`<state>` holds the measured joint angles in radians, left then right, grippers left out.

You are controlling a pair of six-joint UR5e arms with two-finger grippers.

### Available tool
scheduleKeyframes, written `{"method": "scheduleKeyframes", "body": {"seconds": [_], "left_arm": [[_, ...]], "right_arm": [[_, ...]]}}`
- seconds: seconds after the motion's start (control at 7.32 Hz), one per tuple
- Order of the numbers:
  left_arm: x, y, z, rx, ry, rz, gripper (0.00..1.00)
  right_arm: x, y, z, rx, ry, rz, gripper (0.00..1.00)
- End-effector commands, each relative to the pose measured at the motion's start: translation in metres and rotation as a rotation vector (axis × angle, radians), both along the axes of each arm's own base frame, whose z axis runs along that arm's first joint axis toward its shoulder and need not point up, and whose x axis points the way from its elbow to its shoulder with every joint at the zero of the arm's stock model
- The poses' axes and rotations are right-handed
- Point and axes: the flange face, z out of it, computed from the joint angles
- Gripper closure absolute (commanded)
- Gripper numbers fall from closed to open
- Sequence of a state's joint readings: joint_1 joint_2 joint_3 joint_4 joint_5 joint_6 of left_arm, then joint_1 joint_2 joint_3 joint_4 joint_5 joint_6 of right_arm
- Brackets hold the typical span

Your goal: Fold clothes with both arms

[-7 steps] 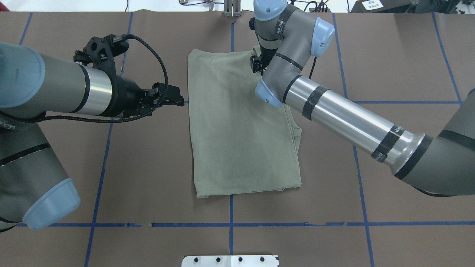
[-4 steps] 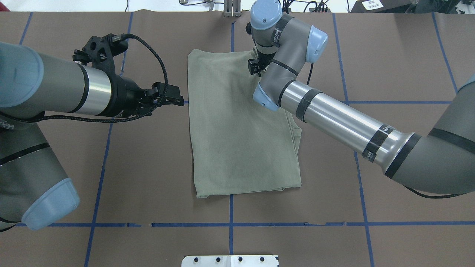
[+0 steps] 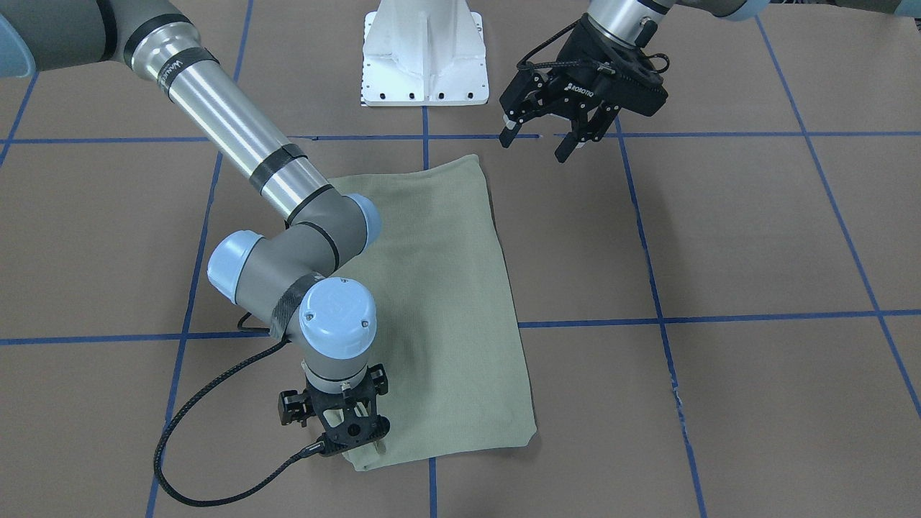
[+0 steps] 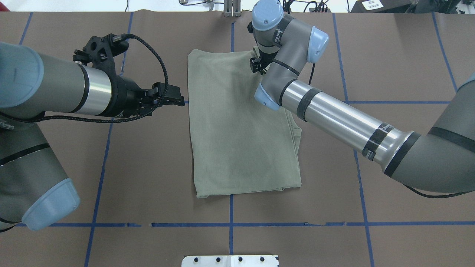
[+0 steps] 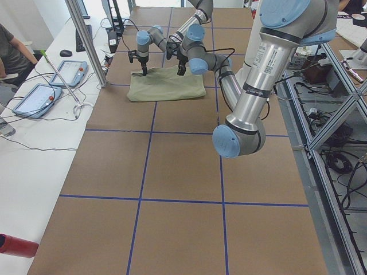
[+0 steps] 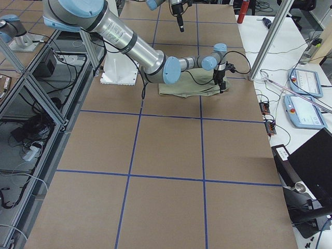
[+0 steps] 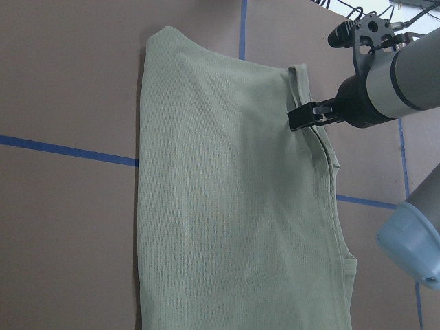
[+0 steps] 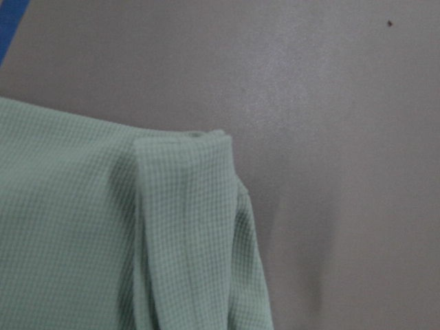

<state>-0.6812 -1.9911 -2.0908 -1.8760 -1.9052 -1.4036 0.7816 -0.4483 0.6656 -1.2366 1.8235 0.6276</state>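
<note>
Lettering (image 3: pixel 581 89) "ROBOTIQ" at left jaws' base

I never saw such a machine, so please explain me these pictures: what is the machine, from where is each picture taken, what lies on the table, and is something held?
It is a robot with a left arm and a right arm, each ending in a two-finger tool. One camera looks down from behind the robot, one faces it, two stand at either end, and one sits on each wrist. On the brown table lies a green shirt, folded. The left tool is open and empty beside it. The right tool is at the shirt's far corner; whether it grips is unclear.
</note>
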Motion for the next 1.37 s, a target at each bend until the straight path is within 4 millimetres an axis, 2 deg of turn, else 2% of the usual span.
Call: {"method": "scheduleKeyframes", "body": {"seconds": [0.0, 0.41, 0.68, 0.82, 0.96, 1.09, 1.23], "left_arm": [[0.000, 0.000, 0.000, 0.000, 0.000, 0.000, 0.00], [-0.001, -0.001, -0.003, 0.004, 0.005, -0.003, 0.00], [-0.001, -0.001, -0.003, 0.004, 0.005, -0.003, 0.00], [-0.002, -0.001, -0.003, 0.004, 0.005, -0.003, 0.00], [-0.002, -0.001, -0.006, 0.001, 0.011, -0.005, 0.00], [-0.001, 0.001, -0.007, -0.007, 0.015, -0.002, 0.00], [0.005, 0.005, -0.004, -0.058, 0.024, 0.036, 0.00]], "right_arm": [[0.019, -0.014, 0.004, -0.002, 0.005, 0.024, 0.00], [0.037, -0.027, 0.035, -0.033, 0.042, 0.049, 0.00], [0.047, -0.034, 0.036, -0.031, 0.045, 0.058, 0.00], [0.049, -0.036, 0.029, -0.025, 0.035, 0.058, 0.00], [0.058, -0.038, 0.010, 0.002, 0.003, 0.043, 0.00], [0.078, -0.035, -0.011, -0.002, -0.078, 0.025, 0.00], [0.097, -0.010, -0.021, -0.027, -0.107, 0.006, 0.00]]}}
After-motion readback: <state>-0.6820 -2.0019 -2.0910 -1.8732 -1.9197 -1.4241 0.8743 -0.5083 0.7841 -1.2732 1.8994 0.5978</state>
